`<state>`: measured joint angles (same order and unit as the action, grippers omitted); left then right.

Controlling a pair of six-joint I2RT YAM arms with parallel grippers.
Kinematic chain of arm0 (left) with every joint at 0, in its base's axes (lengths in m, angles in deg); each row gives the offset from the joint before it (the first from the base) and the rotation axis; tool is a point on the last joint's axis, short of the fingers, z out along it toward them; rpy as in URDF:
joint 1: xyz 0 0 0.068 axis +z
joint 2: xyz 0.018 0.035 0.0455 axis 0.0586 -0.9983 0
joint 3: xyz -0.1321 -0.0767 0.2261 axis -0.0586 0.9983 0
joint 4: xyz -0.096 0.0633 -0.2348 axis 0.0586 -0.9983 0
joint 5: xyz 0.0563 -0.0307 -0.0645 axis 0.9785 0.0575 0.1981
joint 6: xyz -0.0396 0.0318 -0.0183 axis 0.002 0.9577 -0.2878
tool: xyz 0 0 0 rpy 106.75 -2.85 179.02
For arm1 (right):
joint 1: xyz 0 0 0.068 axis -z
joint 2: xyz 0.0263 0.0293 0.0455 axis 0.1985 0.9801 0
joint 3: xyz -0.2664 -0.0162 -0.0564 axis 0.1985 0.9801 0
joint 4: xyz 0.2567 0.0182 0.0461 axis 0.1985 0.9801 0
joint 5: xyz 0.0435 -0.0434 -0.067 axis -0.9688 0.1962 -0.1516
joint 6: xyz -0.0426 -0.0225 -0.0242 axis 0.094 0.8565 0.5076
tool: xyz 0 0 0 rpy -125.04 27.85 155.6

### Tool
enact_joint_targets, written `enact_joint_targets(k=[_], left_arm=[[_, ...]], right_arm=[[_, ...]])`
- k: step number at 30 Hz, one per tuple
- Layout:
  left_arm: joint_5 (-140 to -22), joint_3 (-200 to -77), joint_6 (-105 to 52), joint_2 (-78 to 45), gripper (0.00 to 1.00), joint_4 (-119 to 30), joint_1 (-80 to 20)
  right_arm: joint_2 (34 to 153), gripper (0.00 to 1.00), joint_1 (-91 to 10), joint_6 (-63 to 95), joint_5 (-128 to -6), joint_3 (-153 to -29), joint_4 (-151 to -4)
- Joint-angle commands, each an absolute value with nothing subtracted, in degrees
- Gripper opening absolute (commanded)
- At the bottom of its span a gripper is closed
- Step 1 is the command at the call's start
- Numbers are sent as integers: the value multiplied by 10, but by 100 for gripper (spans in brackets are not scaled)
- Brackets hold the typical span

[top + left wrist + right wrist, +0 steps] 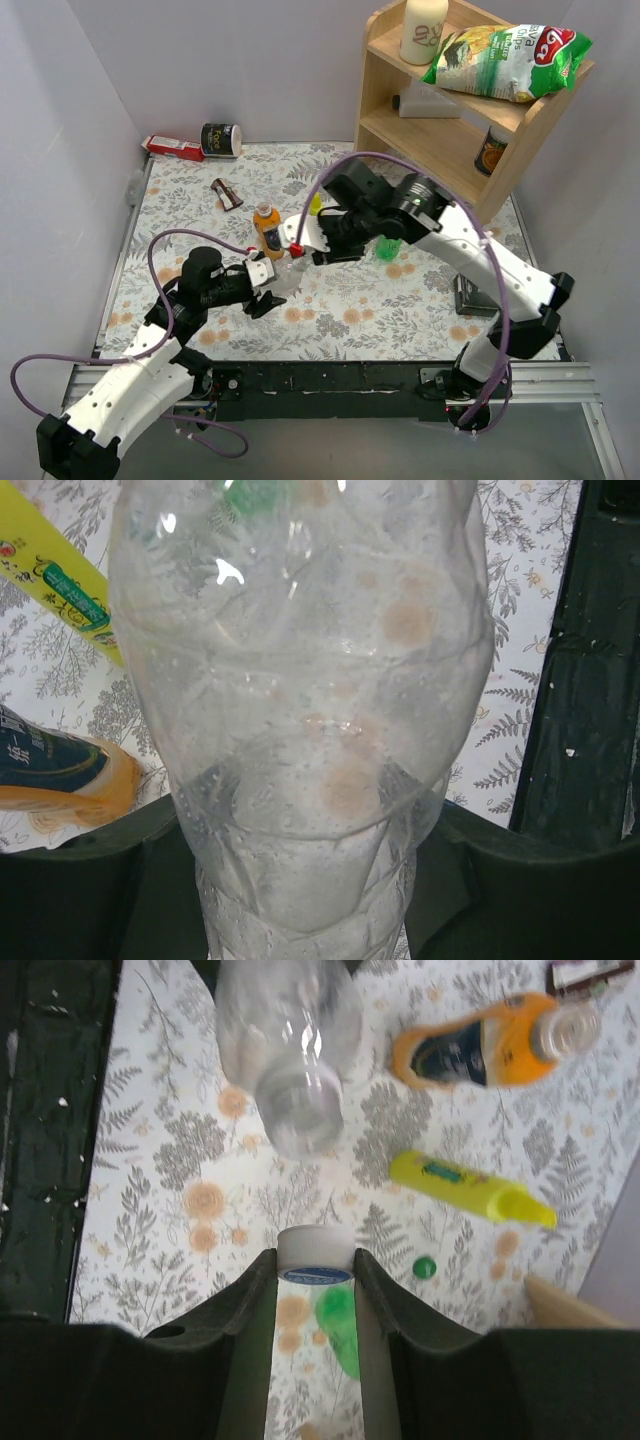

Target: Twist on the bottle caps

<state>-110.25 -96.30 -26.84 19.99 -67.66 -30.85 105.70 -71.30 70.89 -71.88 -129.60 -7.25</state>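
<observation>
Writing on the dark blue label of the orange plastic bottle [480, 1045] is too blurry to read, and so is the green label on the slim yellow bottle [460, 1185]. Both are beyond the right gripper [315, 1260], whose fingers pinch the small round white cap [315, 1245] tight. A little green cap [425, 1267] lies on the table far below those fingers. The left gripper [305, 885] squeezes the see-through plastic bottle [300, 730]; the flowered table [520, 630] shows right through it.
</observation>
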Motion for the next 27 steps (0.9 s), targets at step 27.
enact_joint_targets(k=[27], left_arm=[[-918,-1040,-527,258,0,-694,-180]], right_arm=[[1087,20,-689,774,-541,-776,-346]])
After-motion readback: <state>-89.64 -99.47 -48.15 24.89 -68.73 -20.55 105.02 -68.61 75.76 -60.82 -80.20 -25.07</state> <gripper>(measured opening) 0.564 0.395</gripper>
